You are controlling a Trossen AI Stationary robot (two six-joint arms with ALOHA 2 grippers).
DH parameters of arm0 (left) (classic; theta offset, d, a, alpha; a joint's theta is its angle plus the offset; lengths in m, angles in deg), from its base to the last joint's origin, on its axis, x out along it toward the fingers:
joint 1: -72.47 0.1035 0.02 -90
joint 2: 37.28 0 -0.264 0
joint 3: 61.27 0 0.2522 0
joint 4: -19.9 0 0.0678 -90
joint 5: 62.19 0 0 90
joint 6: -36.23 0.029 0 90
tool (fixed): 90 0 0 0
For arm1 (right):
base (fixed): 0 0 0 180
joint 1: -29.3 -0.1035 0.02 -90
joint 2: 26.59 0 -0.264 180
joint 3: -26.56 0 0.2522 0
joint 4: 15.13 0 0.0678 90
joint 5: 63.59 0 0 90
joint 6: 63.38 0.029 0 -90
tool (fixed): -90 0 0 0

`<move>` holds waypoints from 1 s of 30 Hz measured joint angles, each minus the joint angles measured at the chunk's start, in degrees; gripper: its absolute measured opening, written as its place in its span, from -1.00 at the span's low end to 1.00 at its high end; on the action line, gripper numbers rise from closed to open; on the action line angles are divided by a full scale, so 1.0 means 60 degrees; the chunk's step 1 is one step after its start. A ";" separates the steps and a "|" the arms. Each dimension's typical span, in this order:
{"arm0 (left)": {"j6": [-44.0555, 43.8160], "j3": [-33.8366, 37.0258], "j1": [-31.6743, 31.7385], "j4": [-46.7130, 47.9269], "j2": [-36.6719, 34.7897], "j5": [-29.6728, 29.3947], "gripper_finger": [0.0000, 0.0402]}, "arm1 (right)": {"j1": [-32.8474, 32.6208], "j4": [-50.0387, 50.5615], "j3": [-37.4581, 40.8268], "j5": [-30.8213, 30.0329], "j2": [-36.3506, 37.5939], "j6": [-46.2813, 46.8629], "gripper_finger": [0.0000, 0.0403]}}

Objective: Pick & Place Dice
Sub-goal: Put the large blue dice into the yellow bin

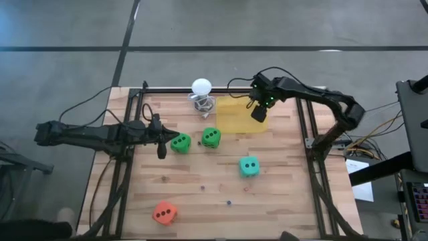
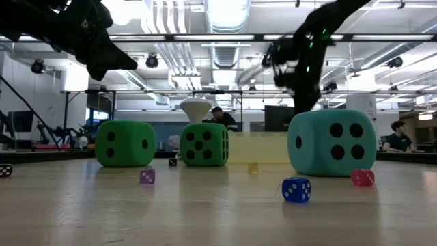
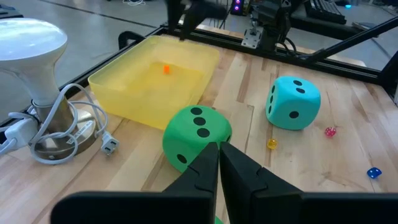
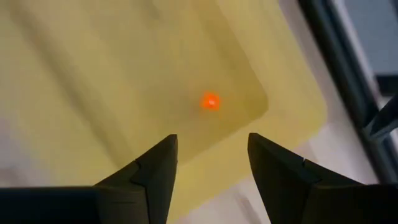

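Four soft dice rest on the wooden table: a green die (image 1: 179, 142), a second green die (image 1: 211, 138) (image 3: 196, 134), a teal die (image 1: 249, 167) (image 3: 292, 102) and an orange-red die (image 1: 164, 213) near the front edge. My left gripper (image 1: 162, 142) (image 3: 219, 149) is shut and hovers just left of the first green die, raised above it in the low view (image 2: 102, 55). My right gripper (image 1: 259, 114) (image 4: 211, 140) is open above the yellow tray (image 1: 237, 115), empty.
A white ball lamp on a metal base (image 1: 201, 90) with a coiled cord stands left of the tray. A tiny orange cube (image 4: 210, 101) lies in the tray. Small purple (image 2: 147, 176), blue (image 2: 296, 189), red (image 2: 362, 178) and yellow (image 2: 252, 167) dice dot the table.
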 joint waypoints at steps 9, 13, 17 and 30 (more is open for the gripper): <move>-0.0007 0.0000 0.0003 -0.0004 0.0000 0.0000 -0.88 | -0.3435 0.0174 0.0635 -0.0129 0.2778 0.0769 -0.14; -0.0011 0.0000 -0.0001 -0.0004 0.0000 0.0000 -0.88 | -0.5624 0.0099 0.1043 -0.1169 0.3313 0.1304 -0.17; -0.0011 0.0000 0.0002 -0.0004 0.0000 0.0000 -0.88 | -0.7658 0.0019 0.1278 -0.1989 0.3277 0.1831 -0.19; -0.0088 0.0000 0.0003 -0.0004 0.0000 -0.0033 -0.88 | -1.0843 -0.0787 0.1189 -0.3445 0.0743 0.3734 -0.08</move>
